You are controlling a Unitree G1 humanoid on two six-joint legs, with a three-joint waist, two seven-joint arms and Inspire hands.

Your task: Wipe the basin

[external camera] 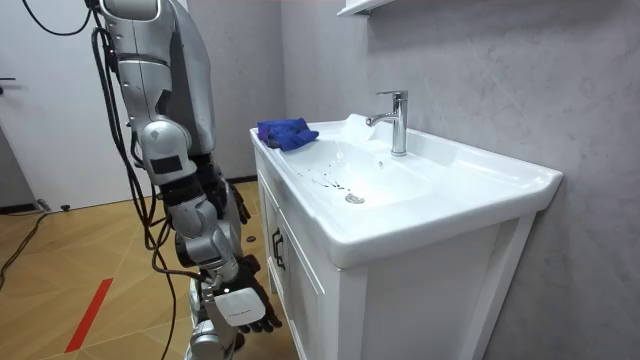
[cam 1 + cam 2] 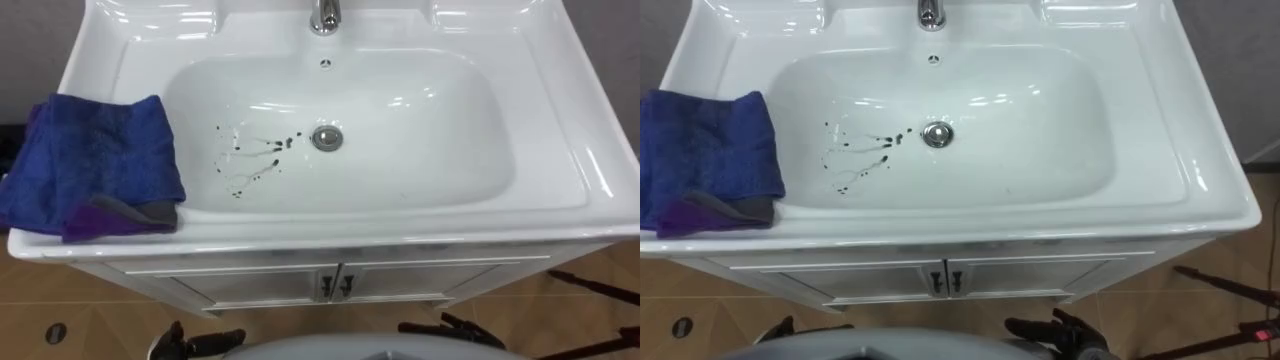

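Showing soft, lightweight blue cloth [image 2: 95,150] on left rim of basin [image 2: 560,215], probably best pinched at its bunched front edge; left hand [image 1: 230,200] and right hand [image 1: 245,305] hang empty, fingers relaxed

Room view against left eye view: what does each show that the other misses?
Room view: the robot standing at the cabinet front, left hand and right hand hanging low, plus the whole tap and grey wall. Left eye view: the purple-grey edge under the blue cloth. Both: basin, cloth, dark stains, drain.
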